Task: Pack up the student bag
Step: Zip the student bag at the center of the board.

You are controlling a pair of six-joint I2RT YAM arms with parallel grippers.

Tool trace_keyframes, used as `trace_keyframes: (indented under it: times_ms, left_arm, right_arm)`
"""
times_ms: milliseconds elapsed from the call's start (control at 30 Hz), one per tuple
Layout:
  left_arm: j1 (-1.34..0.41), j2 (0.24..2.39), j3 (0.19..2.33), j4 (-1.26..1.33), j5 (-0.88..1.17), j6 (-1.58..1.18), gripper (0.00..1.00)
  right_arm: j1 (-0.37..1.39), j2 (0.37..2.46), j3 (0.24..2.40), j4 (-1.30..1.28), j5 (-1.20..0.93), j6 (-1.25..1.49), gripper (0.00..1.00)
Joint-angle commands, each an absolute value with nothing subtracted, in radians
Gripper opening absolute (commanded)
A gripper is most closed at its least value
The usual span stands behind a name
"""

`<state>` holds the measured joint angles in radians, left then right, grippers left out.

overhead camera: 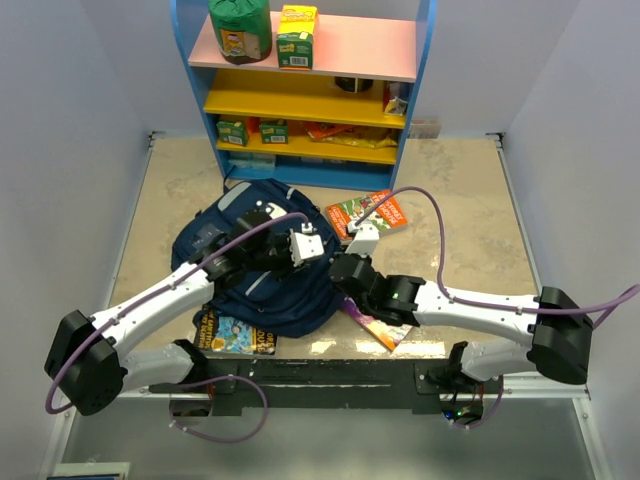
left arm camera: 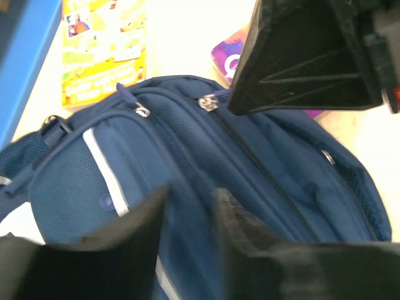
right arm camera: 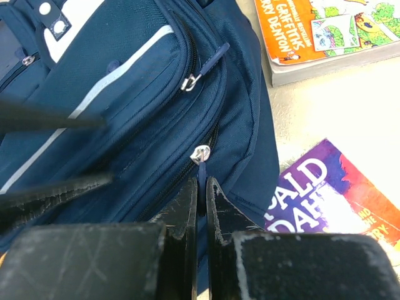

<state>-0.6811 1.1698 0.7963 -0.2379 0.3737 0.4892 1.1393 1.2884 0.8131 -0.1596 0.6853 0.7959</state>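
Since the student bag (overhead camera: 270, 300) lies on the left half of the table (overhead camera: 470, 200) with its zips apparently closed, the step in hand looks like opening the main zip. On the left, a book (overhead camera: 235, 335) lies at the bag's near edge. The left gripper (left arm camera: 187, 215) sits over the bag's top, jaws partly apart with cloth between them; whether they pinch it I cannot tell. It needs a firm fold there to hold the bag down. To its right, the right gripper (right arm camera: 201, 187) is clamped on the zip pull (right arm camera: 201, 167). Pull along the track, not upward, staying clear of the purple book (right arm camera: 325, 187) just beside the bag.
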Motion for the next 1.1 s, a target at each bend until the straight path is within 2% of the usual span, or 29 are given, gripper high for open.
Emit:
trace_keyframes:
  times_ms: [0, 33, 133, 367, 767, 1067]
  left_arm:
    - [-0.684, 1.175, 0.804, -0.198, 0.345, 0.517, 0.24]
    - [-0.683, 1.172, 0.802, -0.199, 0.344, 0.523, 0.12]
    - [-0.683, 1.163, 0.799, -0.216, 0.359, 0.541, 0.0]
    - [-0.684, 1.117, 0.818, -0.314, 0.387, 0.597, 0.0]
    - [-0.683, 0.991, 0.877, -0.783, 0.598, 0.981, 0.0]
    - [-0.683, 0.98, 0.992, -1.13, 0.733, 1.306, 0.0]
  right_arm:
    - [1.138, 1.243, 0.825, -0.124, 0.703, 0.801, 0.0]
    - [1.138, 1.246, 0.827, -0.126, 0.704, 0.799, 0.0]
    - [1.137, 1.25, 0.825, -0.13, 0.707, 0.795, 0.0]
    - [1.111, 1.27, 0.808, -0.114, 0.727, 0.758, 0.0]
    - [0.989, 1.308, 0.755, 0.092, 0.609, 0.577, 0.0]
    - [0.942, 1.477, 0.853, 0.199, 0.543, 0.479, 0.0]
